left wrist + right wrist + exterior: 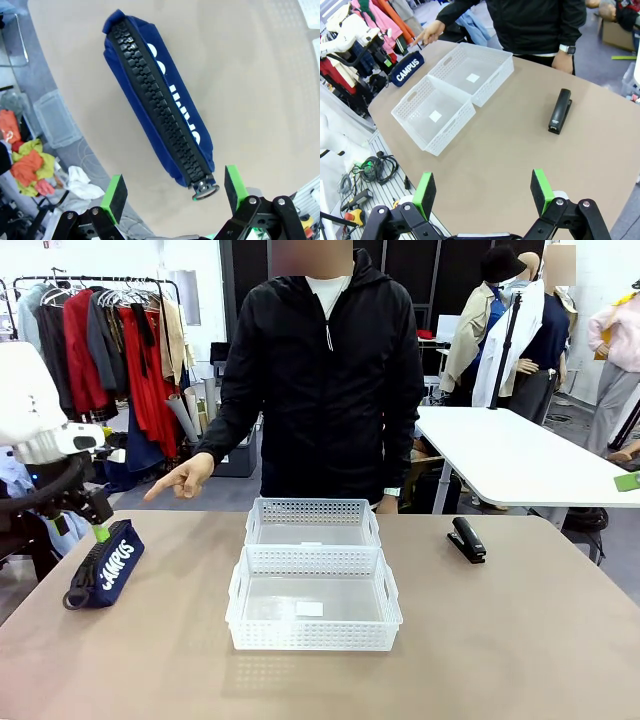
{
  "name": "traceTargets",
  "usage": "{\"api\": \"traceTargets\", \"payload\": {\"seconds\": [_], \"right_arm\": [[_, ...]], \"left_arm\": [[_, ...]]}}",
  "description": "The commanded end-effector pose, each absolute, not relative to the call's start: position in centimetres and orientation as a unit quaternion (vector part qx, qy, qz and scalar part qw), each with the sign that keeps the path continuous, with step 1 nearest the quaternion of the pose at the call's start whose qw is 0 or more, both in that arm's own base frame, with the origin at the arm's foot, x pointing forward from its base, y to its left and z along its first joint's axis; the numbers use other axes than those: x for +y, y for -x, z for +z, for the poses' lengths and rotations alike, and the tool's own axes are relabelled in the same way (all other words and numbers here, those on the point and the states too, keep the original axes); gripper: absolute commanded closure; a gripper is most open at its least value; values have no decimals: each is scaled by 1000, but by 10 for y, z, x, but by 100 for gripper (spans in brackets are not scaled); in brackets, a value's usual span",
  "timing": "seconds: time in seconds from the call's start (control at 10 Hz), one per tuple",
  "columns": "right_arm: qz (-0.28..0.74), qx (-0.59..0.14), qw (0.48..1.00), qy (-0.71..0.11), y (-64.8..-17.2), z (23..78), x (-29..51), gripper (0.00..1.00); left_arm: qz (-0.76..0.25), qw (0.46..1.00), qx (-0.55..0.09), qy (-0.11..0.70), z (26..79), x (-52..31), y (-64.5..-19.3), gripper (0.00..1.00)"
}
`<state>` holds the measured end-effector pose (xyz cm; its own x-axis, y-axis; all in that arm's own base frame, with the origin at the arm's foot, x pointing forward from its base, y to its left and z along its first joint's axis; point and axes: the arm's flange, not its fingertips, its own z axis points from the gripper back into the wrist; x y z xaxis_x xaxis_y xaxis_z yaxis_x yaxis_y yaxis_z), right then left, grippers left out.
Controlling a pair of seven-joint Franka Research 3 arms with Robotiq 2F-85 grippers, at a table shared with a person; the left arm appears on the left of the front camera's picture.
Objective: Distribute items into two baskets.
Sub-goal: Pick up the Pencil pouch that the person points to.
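- My left fingers (115, 196) are spread wide and pinch nothing. They hang over the pouch (155, 100), and in my left wrist view its zip-pull end sits between the two green pads. Neither pad touches it.
- The pouch (105, 565) is navy with white "CAMPUS" lettering. It lies on the table (520, 640) near the left edge, black zip facing up, well apart from the baskets.
- My right fingers (425, 192) are also spread wide and hold nothing, hanging above bare table on my right side.
- The stapler (466, 539), small and black, lies flat on the table to the right of the baskets, apart from them and toward the far edge.
- The near basket (312, 635) and the far basket (312, 508) sit in the middle of the table, touching end to end. Each shows a small white label on its clear bottom, and both items lie outside them.
- A person stands at the far side. One hand (185, 478) points a finger toward the pouch's side of the table, and the other hand (388, 505) is at the table edge just behind the far basket.
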<state>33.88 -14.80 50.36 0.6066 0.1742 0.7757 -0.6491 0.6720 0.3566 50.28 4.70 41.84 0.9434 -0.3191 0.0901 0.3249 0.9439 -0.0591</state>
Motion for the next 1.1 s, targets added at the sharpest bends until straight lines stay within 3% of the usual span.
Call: {"api": "traceTargets", "payload": {"seconds": [0.0,1.0], "right_arm": [[253,-385,826,-325,-343,505,-149,0],[253,-385,826,-325,-343,505,-149,0]], "left_arm": [[-149,987,-51,28,399,42,-504,0],[-134,990,-47,15,343,21,-527,0]]}}
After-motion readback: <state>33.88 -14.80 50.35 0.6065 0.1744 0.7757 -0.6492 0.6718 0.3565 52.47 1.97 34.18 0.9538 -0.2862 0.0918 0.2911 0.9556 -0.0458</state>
